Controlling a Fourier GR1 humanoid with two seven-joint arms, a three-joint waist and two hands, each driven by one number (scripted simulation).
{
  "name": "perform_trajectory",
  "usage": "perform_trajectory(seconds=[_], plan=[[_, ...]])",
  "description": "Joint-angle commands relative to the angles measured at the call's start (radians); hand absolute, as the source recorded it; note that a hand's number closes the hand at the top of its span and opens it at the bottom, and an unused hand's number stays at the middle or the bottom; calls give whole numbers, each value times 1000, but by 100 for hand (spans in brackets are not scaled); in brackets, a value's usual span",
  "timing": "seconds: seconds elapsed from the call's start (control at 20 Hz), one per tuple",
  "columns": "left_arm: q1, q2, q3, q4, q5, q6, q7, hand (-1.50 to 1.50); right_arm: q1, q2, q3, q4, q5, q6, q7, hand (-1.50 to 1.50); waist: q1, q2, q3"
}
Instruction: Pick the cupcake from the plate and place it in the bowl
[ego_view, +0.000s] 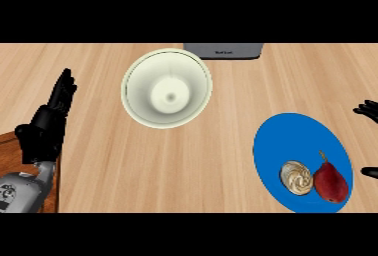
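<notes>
1. Right hand (367, 110) first: it shows only at the right edge of the view, a few black fingers poking in, with another dark tip lower down. Too little is visible to tell whether it is spread or curled, and nothing is seen in it.
2. Just inward of that hand, the blue plate (295, 135) lies on the wooden counter (221, 150), its far half bare.
3. On the plate's near part sits the cupcake (297, 178), pale with a swirled top, and right against it on the outer side a dark red pear (331, 182), stem pointing away from the robot.
4. Handling call: the cupcake looks light and soft, with a swirl that would smear or crush if pinched from above. Best bet is to take it by the sides low down, under the swirl. The pear crowds one flank, so the free side and the near and far faces look like the cleaner places for fingers.
5. Further out, the cream bowl (167, 88) waits well apart from the plate, up and to the left, with nothing in it.
6. Behind the bowl, a grey appliance (224, 51) peeks in at the top.
7. Far left, the left hand (50, 117) rests open, fingers up, holding nothing.
</notes>
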Motion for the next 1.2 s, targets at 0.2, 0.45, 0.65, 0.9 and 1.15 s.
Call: perform_trajectory(seconds=[0.2, 0.45, 0.65, 0.9, 1.15], plan=[[-24, 3, 14, 17, -9, -14, 37, 0, -21, -179, 103, -34, 291, 71, -225, -150, 2, -9, -5], [-8, -2, 14, 2, -24, -20, 45, 0, -56, -204, 219, -108, 462, -73, -182, -150, 5, -11, -7], [-69, -26, 32, 74, -42, -26, 33, 0, -122, -246, 282, -131, 514, -32, -148, -150, -2, -8, -8], [-7, -56, 24, 17, -59, -18, 34, 0, -135, -197, 371, -181, 574, -42, -93, -150, 0, -11, -8], [-5, -51, 55, -17, -78, -40, 86, 0, -116, -182, 406, -271, 656, -63, -17, -150, -6, -13, -8]])
